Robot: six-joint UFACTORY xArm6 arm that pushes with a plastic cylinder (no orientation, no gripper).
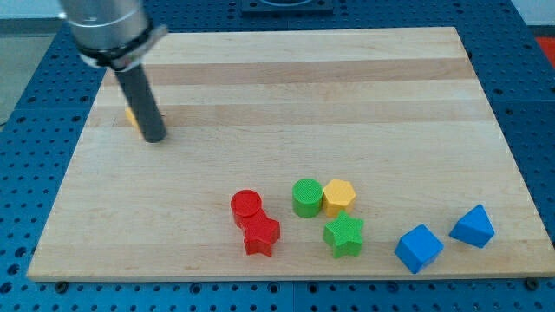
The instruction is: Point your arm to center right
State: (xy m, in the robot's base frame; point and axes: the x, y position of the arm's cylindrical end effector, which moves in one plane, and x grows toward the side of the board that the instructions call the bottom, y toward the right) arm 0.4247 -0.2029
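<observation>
My dark rod comes down from the view's top left; my tip [154,138] rests on the wooden board [329,95] at its left side. A yellow block [131,115] is mostly hidden just behind the rod, touching or nearly touching it. The other blocks lie far off at the view's bottom: a red cylinder [246,205], a red star [261,235], a green cylinder [306,197], a yellow hexagon [339,197], a green star [344,235], a blue cube [419,248] and a blue triangular block [473,226].
The board sits on a blue perforated table [538,104] that shows around all its edges. The arm's grey housing [106,26] fills the view's top left corner.
</observation>
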